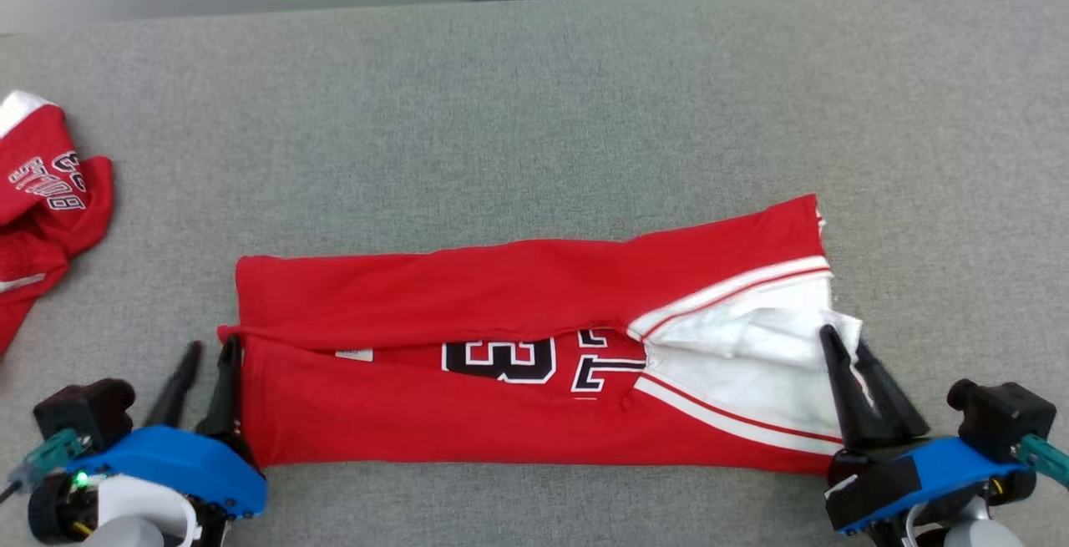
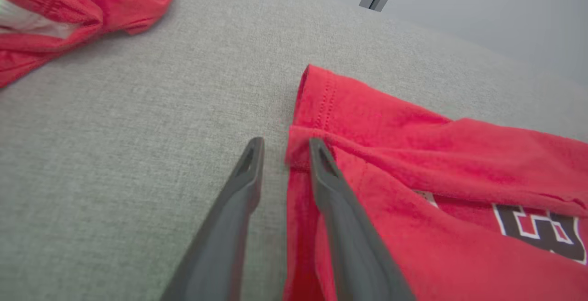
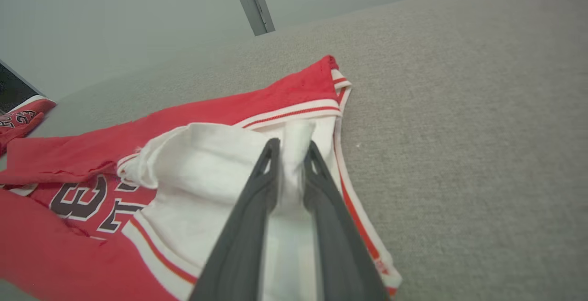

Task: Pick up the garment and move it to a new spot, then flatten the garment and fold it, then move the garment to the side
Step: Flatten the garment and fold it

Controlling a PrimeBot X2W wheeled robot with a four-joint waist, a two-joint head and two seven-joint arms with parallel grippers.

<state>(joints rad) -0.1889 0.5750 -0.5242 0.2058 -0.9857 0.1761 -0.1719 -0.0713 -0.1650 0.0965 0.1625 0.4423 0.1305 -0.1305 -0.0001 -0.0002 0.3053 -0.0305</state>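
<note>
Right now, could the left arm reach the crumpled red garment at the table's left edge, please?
Probably yes: only bare grey table lies between the left jaws and the crumpled garment, and the jaws stand apart at the folded jersey's left end.

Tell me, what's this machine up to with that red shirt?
A two-armed robot is folding a red jersey on a grey table. The jersey lies stretched out and folded lengthwise, its number half hidden. The left gripper sits at its left end, fingers parted around the edge. The right gripper is at the white-trimmed end, fingers close around a white fold; whether they grip it is unclear. Another red garment lies crumpled at the far left.
</note>
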